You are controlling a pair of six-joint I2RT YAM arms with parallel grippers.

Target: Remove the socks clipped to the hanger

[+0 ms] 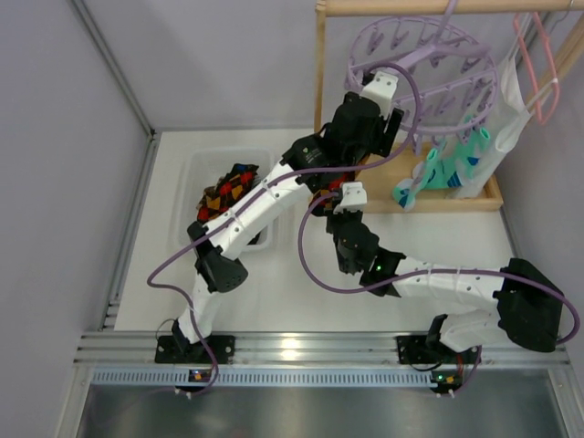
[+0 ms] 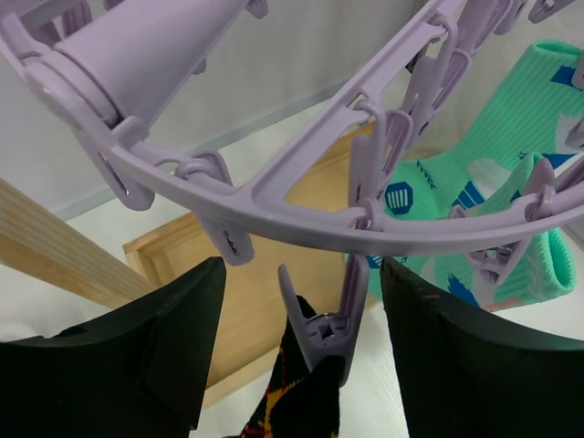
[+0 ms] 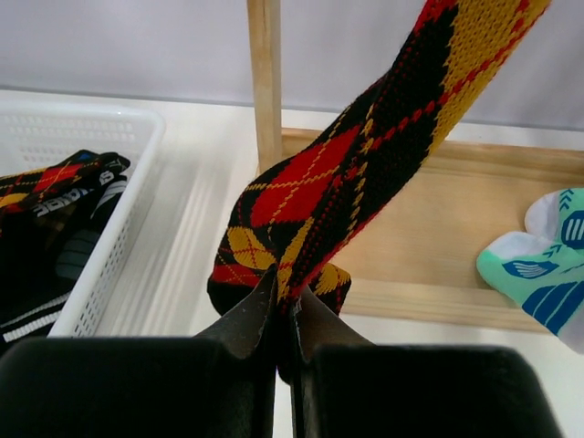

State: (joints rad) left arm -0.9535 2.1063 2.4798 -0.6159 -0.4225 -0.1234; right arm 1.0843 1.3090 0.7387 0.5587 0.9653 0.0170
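In the right wrist view only, fingers [image 3: 246,315] pinch the argyle sock [image 3: 365,173].

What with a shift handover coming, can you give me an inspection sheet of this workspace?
Surface: white table, arms bolted at its near edge.
Job's things: lavender hanger on wooden rack; argyle sock held by one peg; teal socks clipped.
Clutter: white basket holding loose socks; pink wire hanger; white cloth.
Grippers: left gripper jaws open either side of that peg; right gripper jaws shut on the argyle sock's low end.
Cables: purple cables looping off both arms.
Surroundings: grey walls; nothing else seen.
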